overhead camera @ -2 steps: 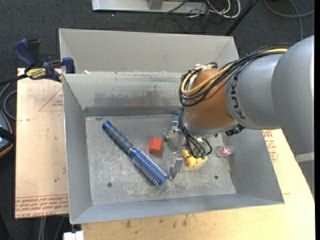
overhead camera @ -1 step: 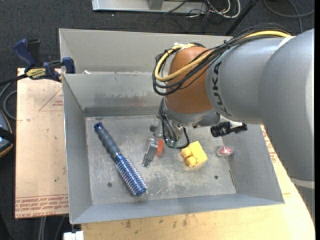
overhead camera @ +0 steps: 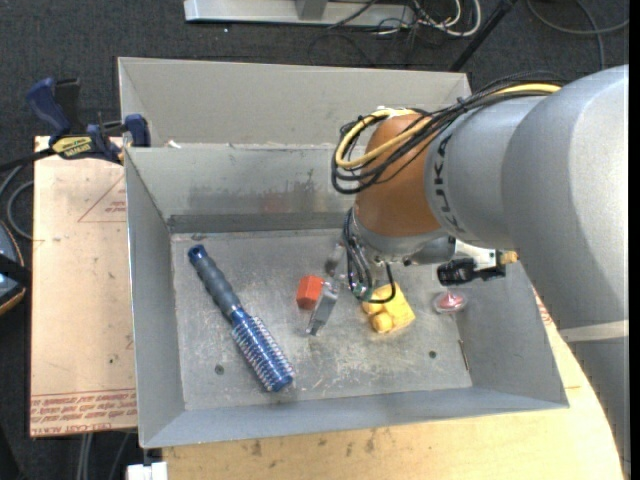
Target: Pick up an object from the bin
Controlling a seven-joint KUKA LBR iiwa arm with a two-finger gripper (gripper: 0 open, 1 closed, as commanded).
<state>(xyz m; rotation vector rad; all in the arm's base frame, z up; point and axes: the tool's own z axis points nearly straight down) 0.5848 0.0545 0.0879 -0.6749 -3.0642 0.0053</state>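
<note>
My gripper point(overhead camera: 340, 298) hangs under the orange wrist cover, low over the middle of the bin floor. It stands open, with nothing between the fingers. The left finger point(overhead camera: 322, 313) rests right beside a small orange block point(overhead camera: 310, 290), touching or nearly touching its right side. A yellow lumpy toy point(overhead camera: 388, 312) lies just right of the other finger. A blue hairbrush point(overhead camera: 238, 318) lies diagonally at the left, apart from the gripper.
A small clear-and-pink thing point(overhead camera: 450, 302) lies near the bin's right wall, under the arm. The arm and its cables cover the bin's upper right. Bare floor shows along the front and between brush and block.
</note>
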